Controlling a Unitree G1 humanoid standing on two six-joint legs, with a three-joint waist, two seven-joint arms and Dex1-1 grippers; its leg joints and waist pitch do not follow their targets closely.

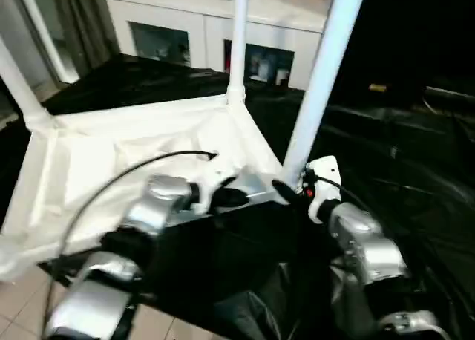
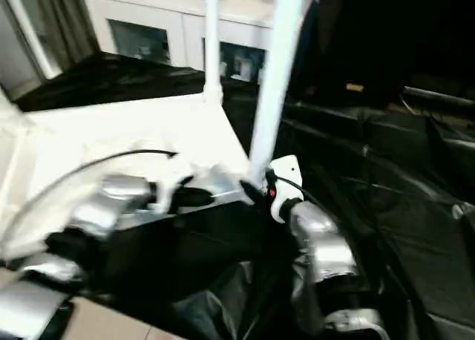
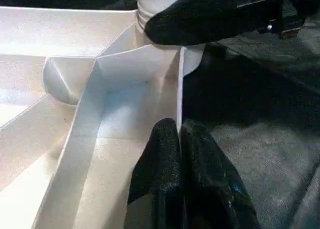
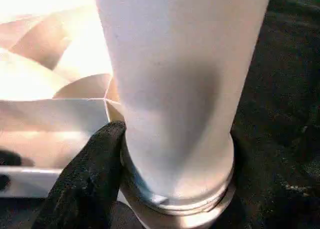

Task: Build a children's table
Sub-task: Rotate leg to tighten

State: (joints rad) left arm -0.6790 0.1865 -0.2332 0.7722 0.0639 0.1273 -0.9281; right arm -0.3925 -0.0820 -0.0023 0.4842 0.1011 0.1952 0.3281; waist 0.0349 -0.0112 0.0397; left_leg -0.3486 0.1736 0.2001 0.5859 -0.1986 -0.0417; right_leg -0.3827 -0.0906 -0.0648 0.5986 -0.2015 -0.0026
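Note:
The white tabletop (image 1: pixel 111 147) lies upside down on a black-covered surface, its ribs facing up. Three white legs stand in its corner sockets: one at the far corner (image 1: pixel 238 43), one at the left (image 1: pixel 15 80), and one at the near right corner (image 1: pixel 320 80). My right gripper (image 1: pixel 291 188) is closed around the base of that near right leg (image 4: pixel 180 89), one black finger (image 4: pixel 95 159) pressed against it just above the socket. My left gripper (image 3: pixel 179 139) is shut on the tabletop's thin rim (image 3: pixel 180 89) right beside that corner.
A white cabinet with glass doors (image 1: pixel 193 28) stands behind the work. Crumpled black sheeting (image 1: pixel 401 169) covers the surface to the right and front. Pale floor tiles (image 1: pixel 15 288) show at the lower left. A black cable (image 1: pixel 111 184) arcs over my left forearm.

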